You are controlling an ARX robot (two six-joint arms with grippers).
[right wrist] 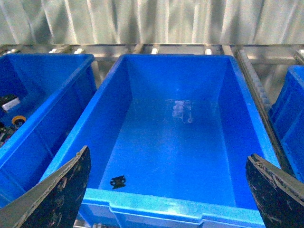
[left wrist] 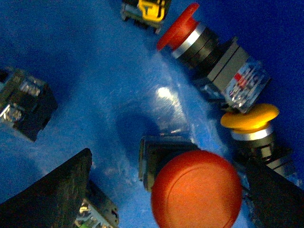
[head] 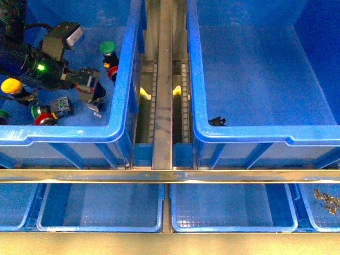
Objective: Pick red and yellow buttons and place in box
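In the left wrist view a red button [left wrist: 196, 190] stands cap-up between the open fingers [left wrist: 52, 194] of my left gripper [left wrist: 168, 156]. The jaws stand wide on either side of it and do not touch it. A second red button [left wrist: 190, 35] lies on its side beyond it, next to a yellow button [left wrist: 249, 118]. In the front view the left gripper [head: 93, 93] is low inside the left crate [head: 125, 69], and a yellow button [head: 11, 86] lies at the far left. The box [head: 249, 133] stands on the right. My right gripper [right wrist: 167, 154] is held open and empty back in front of the box [right wrist: 156, 206].
A green-capped button [head: 108, 49] and other switch parts [head: 61, 104] lie in the left crate. A small black piece [head: 217, 121] lies in the box. A metal roller rail [head: 166, 79] separates the crates. Shallow blue trays [head: 101, 204] sit in front, one holding metal parts [head: 326, 201].
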